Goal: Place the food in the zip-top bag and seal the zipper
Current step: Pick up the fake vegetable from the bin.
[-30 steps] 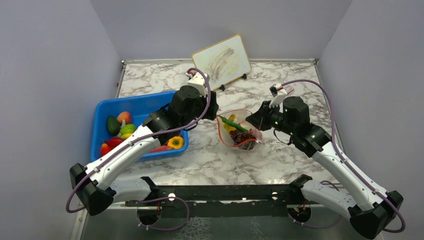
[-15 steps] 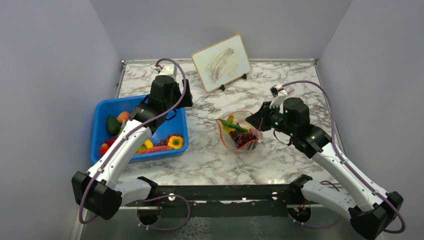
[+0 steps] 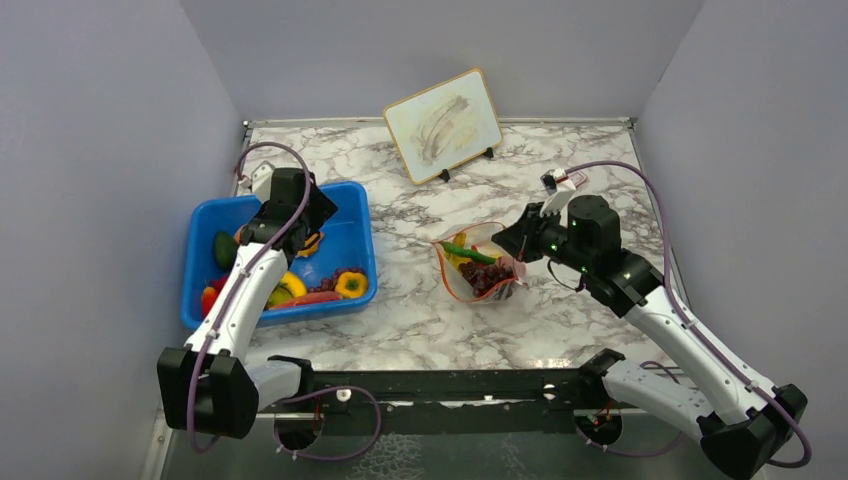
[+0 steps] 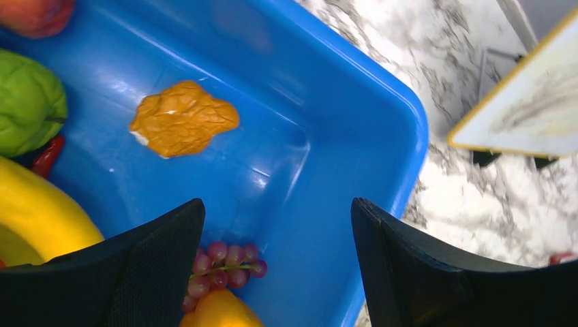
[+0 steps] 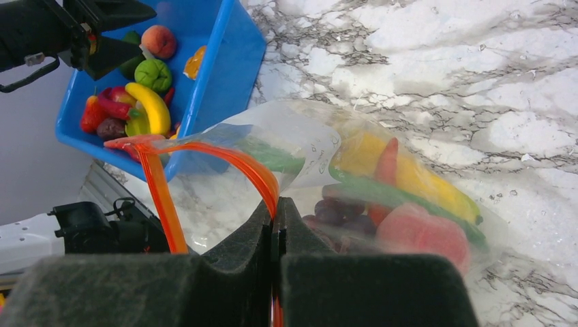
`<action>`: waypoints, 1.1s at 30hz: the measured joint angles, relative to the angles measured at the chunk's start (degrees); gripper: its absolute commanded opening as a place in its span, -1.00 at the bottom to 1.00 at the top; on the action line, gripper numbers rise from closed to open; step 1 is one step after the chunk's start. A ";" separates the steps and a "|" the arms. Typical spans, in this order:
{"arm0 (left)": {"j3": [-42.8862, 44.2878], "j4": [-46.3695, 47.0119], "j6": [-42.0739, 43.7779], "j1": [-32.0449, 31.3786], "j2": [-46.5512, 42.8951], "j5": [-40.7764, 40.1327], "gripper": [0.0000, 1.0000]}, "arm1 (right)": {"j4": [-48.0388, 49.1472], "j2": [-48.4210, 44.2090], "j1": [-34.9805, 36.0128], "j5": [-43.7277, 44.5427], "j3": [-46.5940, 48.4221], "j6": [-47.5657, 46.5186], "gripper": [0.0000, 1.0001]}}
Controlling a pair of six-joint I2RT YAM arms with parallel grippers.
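The zip-top bag (image 3: 478,268) lies open at the table's middle, holding a yellow banana (image 5: 409,174), purple grapes (image 5: 334,211), a peach piece (image 5: 422,235) and green and red pieces. My right gripper (image 5: 277,210) is shut on the bag's orange-red zipper (image 5: 238,163) and holds the mouth up; it also shows in the top view (image 3: 515,240). My left gripper (image 4: 278,204) is open and empty over the blue bin (image 4: 307,136), near a flat orange piece. It also shows in the top view (image 3: 305,232).
The blue bin (image 3: 345,245) at the left holds more food: a flat orange piece (image 4: 183,119), a green piece (image 4: 27,102), a banana (image 4: 34,218) and a peach (image 4: 34,10). A framed board (image 3: 443,125) stands at the back. Walls close in on three sides.
My left arm has swung left from beside the bag to over the blue bin. My right gripper has kept its hold on the zipper; the bag barely moved.
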 measured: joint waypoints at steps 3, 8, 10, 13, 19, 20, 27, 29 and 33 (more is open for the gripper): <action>-0.50 -1.22 -5.62 2.80 0.57 -0.48 0.48 | 0.00 -0.13 0.00 0.02 0.00 0.00 -0.99; -3.61 -2.43 -15.45 7.54 3.67 -0.48 0.26 | -0.02 -0.35 0.00 0.13 0.00 0.00 -0.98; -4.48 -2.95 -18.49 8.66 5.53 -0.48 0.20 | -0.02 -0.42 0.00 0.15 0.00 0.00 -0.99; -4.61 -3.17 -21.44 9.40 8.39 -0.70 0.19 | -0.04 -0.68 0.00 0.33 0.00 0.00 -0.99; -4.59 -3.02 -24.52 9.77 13.62 -1.92 0.21 | -0.09 -1.77 0.00 0.90 0.00 0.02 -0.99; -4.57 -2.97 -24.85 9.86 14.36 -2.32 0.25 | -0.09 -1.84 0.00 1.01 0.00 0.04 -0.98; -4.55 -2.51 -26.99 10.03 18.29 -5.55 0.37 | -0.17 -1.81 0.00 1.09 0.00 0.04 -0.99; -4.55 -1.84 -27.30 10.10 18.82 -6.49 0.36 | -0.44 -1.81 0.00 1.09 0.04 0.04 -0.98; -4.39 -0.33 -27.96 10.21 19.74 -7.39 0.35 | -0.87 -1.81 0.00 1.11 0.11 0.04 -0.99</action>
